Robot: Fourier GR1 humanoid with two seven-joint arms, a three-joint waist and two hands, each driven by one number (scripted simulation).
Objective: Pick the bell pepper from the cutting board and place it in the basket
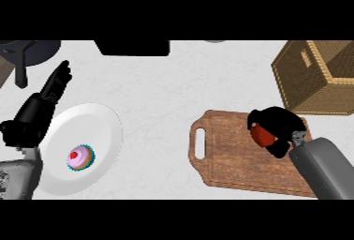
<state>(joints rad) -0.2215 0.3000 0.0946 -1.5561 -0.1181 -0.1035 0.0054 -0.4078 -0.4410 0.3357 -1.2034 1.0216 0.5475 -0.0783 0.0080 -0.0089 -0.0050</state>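
Right hand (pixel 280 125) is curled around the red bell pepper (pixel 262 136), over the wooden cutting board (pixel 239 164). Best move now: lift straight up, clear the wicker basket (pixel 304 89) wall, then release inside. Left hand (pixel 41 101) rests open beside the cupcake plate (pixel 104 122).

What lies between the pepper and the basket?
Nothing visible. The right hand is curled round the pepper over the board; only bare counter separates the board from the basket.
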